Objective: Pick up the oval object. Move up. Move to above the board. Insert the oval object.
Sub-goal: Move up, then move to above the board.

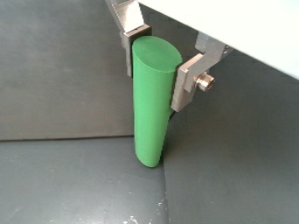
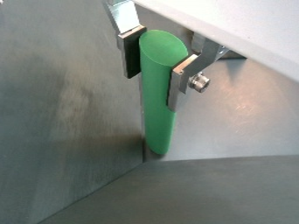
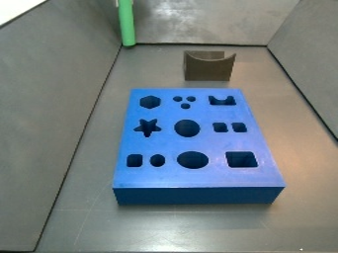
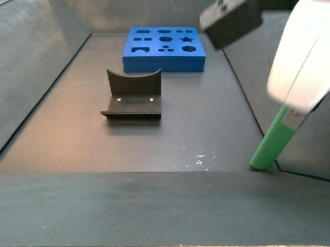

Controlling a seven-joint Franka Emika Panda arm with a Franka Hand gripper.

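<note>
The oval object (image 1: 149, 122) is a bright green smooth peg standing upright on the grey floor in a corner by the walls. It shows in both wrist views (image 2: 158, 131) and both side views (image 3: 126, 22) (image 4: 273, 140). My gripper (image 1: 153, 87) (image 2: 155, 87) straddles its upper part, with both silver fingers pressed against its sides, shut on it. The peg's foot still rests on the floor. The blue board (image 3: 258, 183) (image 4: 165, 66) with its shaped holes lies flat, well away from the peg.
The dark fixture (image 3: 208, 65) (image 4: 131, 96) stands on the floor between the peg's corner and the board. Grey walls enclose the floor close behind the peg. The white arm body (image 4: 303, 58) looms over the peg.
</note>
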